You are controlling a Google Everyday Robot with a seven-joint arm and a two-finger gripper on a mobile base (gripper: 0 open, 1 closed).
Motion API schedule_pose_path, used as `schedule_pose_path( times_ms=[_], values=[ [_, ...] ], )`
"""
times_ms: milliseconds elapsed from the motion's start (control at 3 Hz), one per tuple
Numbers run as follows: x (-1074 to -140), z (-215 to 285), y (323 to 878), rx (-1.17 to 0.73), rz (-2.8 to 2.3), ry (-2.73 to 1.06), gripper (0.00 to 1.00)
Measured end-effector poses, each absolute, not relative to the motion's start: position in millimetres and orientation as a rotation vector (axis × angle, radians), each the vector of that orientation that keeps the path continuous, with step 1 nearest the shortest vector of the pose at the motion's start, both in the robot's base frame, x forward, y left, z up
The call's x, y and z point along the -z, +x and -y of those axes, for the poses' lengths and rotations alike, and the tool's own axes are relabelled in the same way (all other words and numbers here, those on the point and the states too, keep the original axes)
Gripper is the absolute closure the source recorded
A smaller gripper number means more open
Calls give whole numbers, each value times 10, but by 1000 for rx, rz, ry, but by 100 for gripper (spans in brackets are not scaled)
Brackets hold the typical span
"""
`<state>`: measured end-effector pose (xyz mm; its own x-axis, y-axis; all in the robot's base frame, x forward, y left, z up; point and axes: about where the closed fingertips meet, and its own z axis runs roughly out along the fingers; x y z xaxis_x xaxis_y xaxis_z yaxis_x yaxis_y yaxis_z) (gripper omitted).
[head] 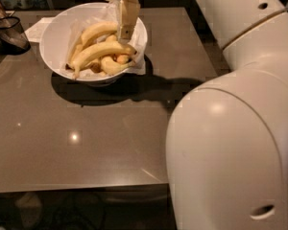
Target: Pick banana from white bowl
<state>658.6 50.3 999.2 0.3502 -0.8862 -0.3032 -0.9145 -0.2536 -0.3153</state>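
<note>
At the far left edge of the desk [86, 152] stands a dark mesh basket [9, 32], and just beside it a flat white sheet, perhaps a napkin [37, 28], lies partly behind the white bowl [52, 40]. The bowl sits toward the back of the desk, left of centre, and casts a dark shadow in front of it. Several yellow bananas [103, 49] are piled inside on a crinkled paper liner [138, 67] that spills over the rim on the right. The end effector [125, 32] hangs over the right half of the bowl, its pale tip down at the top of the pile; whether it is open or closed cannot be told. The robot's bulky white arm [230, 138] fills the right side.
</note>
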Motion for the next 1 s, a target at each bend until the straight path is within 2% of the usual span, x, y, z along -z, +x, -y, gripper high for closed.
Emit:
schedule_pose_path(
  times_ms=[667, 1000],
  values=[
    [-9833, -736, 6773, -104, -1567, -2209, 16],
    [-9732, -782, 6808, -121, -1587, -2216, 28]
  ],
)
